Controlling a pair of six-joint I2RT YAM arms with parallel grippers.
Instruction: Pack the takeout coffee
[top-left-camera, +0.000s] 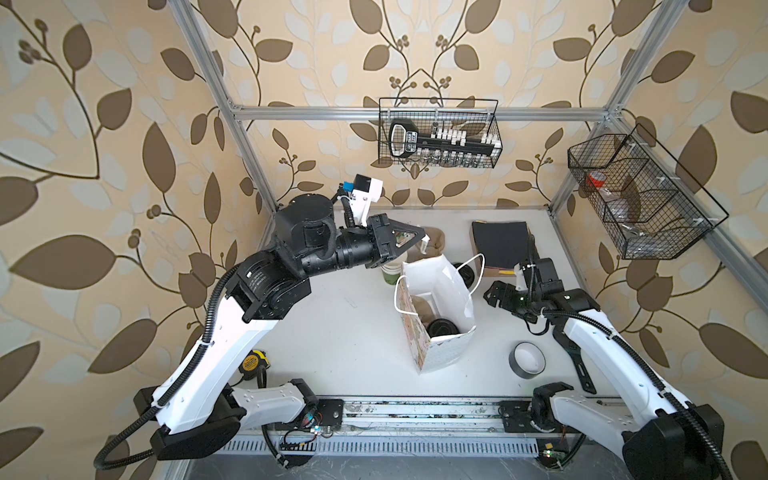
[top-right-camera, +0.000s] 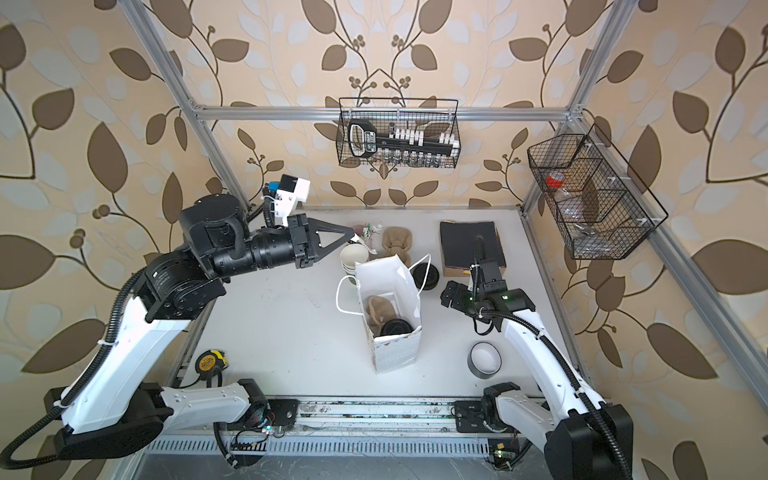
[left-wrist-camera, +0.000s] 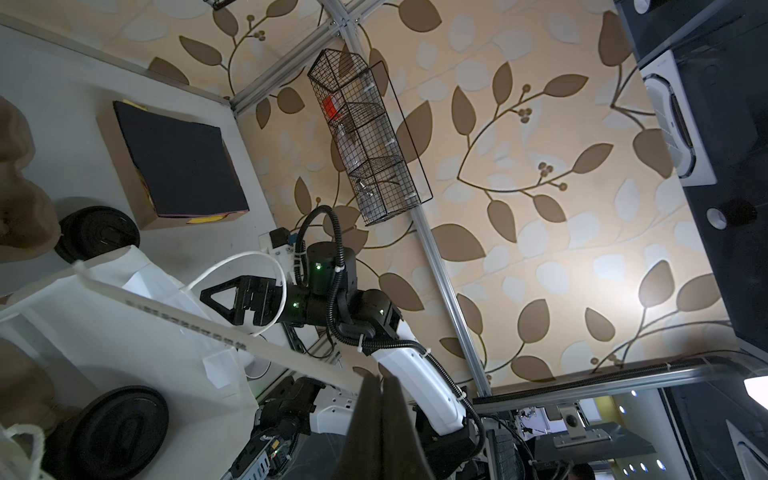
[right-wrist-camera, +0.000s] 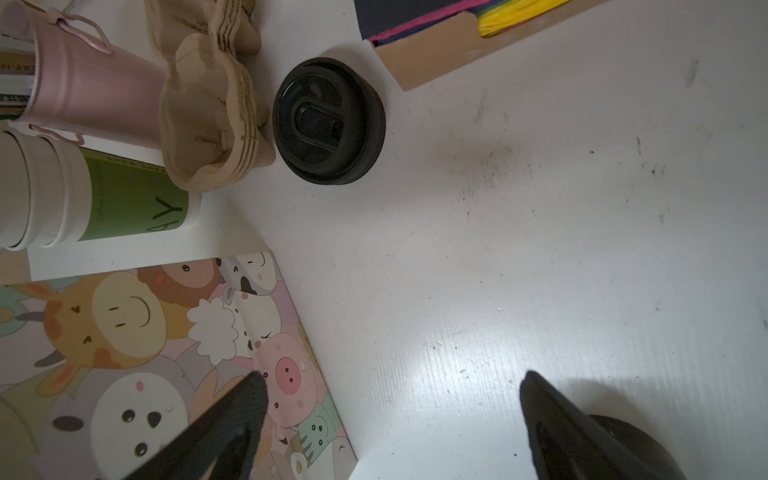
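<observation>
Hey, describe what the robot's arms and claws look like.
The left arm and right arm have white shells, black joints and black ribbed cable conduit tied on with white zip ties. The left claw and right claw are black, with triangular open-frame fingers.

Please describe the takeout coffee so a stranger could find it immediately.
Find the white paper bag standing open in the middle of the table. Look down into it: the takeout coffee sits at the bottom, showing only its round black lid, next to a brown pulp carrier. The similar black lid lies outside, behind the bag.
</observation>
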